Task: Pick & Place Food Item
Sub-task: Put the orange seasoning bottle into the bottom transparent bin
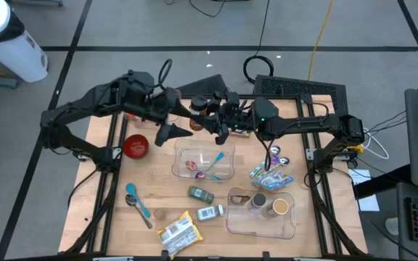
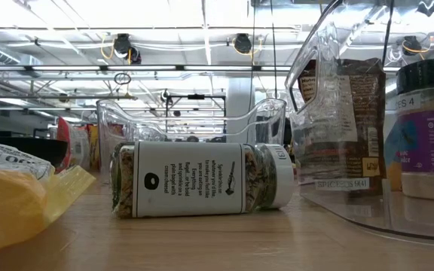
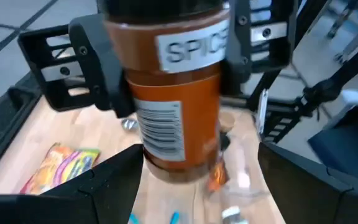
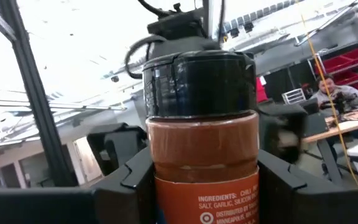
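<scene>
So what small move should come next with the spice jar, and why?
Probably close the left gripper on the spice jar: its fingers stand open on either side of the jar, which the right gripper holds, so it looks like a handover.

Spice jar (image 2: 202,181): held in right gripper above tabletop (image 2: 224,245).
Clear bin (image 2: 368,113): right, holding jars.
Yellow packet (image 2: 17,199): left foreground.

Bin (image 1: 182,155) rim open above — both arms, spice jar (image 1: 202,122) crowd back edge.
</scene>
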{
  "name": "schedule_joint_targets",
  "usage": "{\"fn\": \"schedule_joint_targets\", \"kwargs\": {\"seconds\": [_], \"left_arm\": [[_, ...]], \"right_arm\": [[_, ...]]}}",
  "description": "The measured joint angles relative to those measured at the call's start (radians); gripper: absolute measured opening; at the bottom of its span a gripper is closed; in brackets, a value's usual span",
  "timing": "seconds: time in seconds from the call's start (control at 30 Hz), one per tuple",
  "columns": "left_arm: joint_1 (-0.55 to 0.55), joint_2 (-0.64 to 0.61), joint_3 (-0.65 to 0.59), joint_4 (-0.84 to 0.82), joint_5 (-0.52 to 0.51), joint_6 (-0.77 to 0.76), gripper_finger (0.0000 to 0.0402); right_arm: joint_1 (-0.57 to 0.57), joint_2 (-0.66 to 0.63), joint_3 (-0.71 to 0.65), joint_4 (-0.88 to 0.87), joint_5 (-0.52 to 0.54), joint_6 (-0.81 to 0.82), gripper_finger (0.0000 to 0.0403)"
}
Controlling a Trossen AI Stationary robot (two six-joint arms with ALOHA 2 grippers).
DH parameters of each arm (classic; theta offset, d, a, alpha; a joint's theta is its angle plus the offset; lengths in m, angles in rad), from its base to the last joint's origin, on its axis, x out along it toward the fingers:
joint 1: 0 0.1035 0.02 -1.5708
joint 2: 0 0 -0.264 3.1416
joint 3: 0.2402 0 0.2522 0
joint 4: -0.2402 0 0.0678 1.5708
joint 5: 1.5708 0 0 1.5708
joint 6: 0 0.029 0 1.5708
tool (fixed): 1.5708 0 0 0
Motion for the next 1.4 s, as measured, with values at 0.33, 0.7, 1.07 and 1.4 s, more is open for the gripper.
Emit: {"fn": "schedule_joint_targets", "kwargs": {"seconds": [0.33,0.7,1.07,1.4], "left_arm": [[0.009,-0.001,-0.116,0.24,0.044,-0.06,0.0326],[0.027,-0.002,-0.136,0.302,0.065,-0.102,0.0279],[0.038,-0.002,-0.136,0.282,0.068,-0.088,0.018],[0.038,-0.002,-0.136,0.27,0.074,-0.062,0.0179]], "right_arm": [[0.002,-0.002,0.0,0.041,0.0,-0.007,0.0171],[0.002,-0.002,0.0,0.036,0.001,-0.01,0.0171],[0.002,-0.001,0.0,0.034,-0.003,-0.026,0.0171],[0.001,-0.011,0.0,0.004,0.001,-0.015,0.0209]]}}
